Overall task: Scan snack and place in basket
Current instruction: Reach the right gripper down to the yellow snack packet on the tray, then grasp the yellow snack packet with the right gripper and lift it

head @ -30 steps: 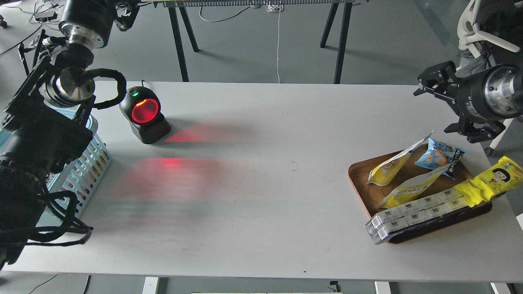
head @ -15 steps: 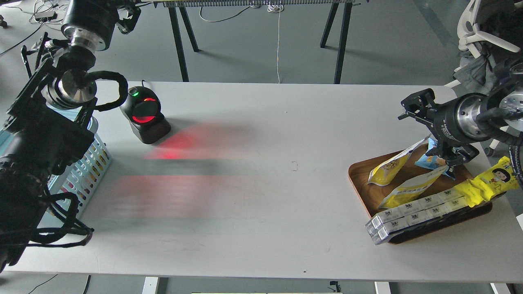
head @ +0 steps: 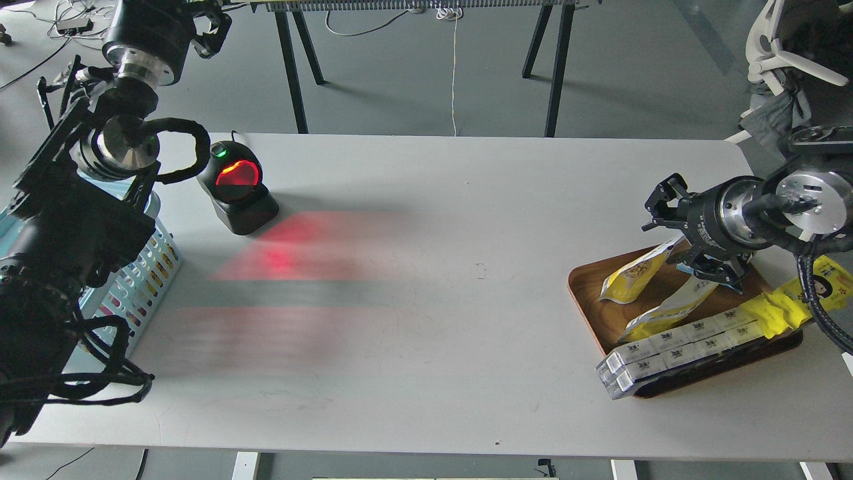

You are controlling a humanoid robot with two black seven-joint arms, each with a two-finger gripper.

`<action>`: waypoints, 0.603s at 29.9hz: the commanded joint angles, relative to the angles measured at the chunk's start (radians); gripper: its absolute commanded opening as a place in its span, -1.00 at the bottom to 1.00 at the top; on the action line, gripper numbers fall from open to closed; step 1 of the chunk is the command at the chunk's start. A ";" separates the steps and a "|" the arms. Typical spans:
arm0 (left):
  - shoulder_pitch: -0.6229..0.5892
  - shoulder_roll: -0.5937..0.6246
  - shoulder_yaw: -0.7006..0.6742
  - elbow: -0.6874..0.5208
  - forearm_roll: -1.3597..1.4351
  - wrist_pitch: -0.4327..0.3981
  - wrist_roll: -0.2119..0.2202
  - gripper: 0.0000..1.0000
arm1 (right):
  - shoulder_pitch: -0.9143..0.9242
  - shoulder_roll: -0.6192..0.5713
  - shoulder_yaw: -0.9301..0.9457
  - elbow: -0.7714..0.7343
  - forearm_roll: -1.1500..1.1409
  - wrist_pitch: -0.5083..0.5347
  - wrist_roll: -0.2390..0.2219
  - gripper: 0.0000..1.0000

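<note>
Two yellow-and-white snack pouches lie on the brown wooden tray (head: 586,293) at the right. One pouch (head: 632,273) shows brown nuts and leans upright; the other (head: 663,308) lies beside it. My right gripper (head: 688,235) is open, low over the tray, with its fingers on either side of the upright pouch's top corner. I cannot tell whether it touches the pouch. The light-blue basket (head: 150,267) stands at the table's left edge, mostly hidden by my left arm. My left gripper (head: 212,27) is high at the top left, dark and partly cut off.
A black scanner (head: 236,187) with a glowing red window stands at the back left and throws red light on the table. The tray also holds a long yellow cartoon-face wrapper (head: 793,303) and a row of white boxes (head: 673,347). A blue packet is mostly hidden behind my right gripper.
My right gripper has come down and to the left, from above the table's right edge to the tray, and now stands at the upright pouch. The left arm has barely moved.
</note>
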 commanded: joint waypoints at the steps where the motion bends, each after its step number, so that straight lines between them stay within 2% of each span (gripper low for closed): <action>1: 0.000 0.000 0.000 0.000 0.000 0.000 -0.001 1.00 | -0.007 0.007 0.008 -0.009 0.002 0.000 -0.005 -0.30; 2: 0.000 0.000 0.000 0.000 0.000 0.000 -0.001 1.00 | -0.007 0.007 0.013 -0.009 0.002 -0.001 -0.010 -0.32; 4: 0.000 -0.002 0.000 0.000 0.000 0.000 -0.001 1.00 | -0.009 0.007 0.028 -0.009 0.022 -0.001 -0.023 -0.57; 6: 0.002 -0.002 0.001 0.000 0.000 0.000 -0.001 1.00 | -0.007 0.007 0.030 -0.009 0.031 -0.001 -0.023 -0.70; 7: 0.002 -0.003 0.001 0.000 0.000 0.000 -0.001 1.00 | -0.006 0.007 0.030 -0.009 0.033 -0.001 -0.023 -0.86; 8: 0.002 -0.003 0.001 0.000 0.000 0.000 -0.001 1.00 | -0.003 0.008 0.031 -0.009 0.033 -0.001 -0.023 -0.93; 11: 0.002 -0.003 0.001 0.000 0.000 0.000 -0.001 1.00 | 0.011 0.005 0.031 -0.006 0.033 -0.001 -0.023 -0.99; 18: 0.002 -0.002 0.001 0.002 0.000 0.000 -0.001 1.00 | 0.014 -0.012 0.065 -0.004 0.030 -0.003 -0.023 -0.99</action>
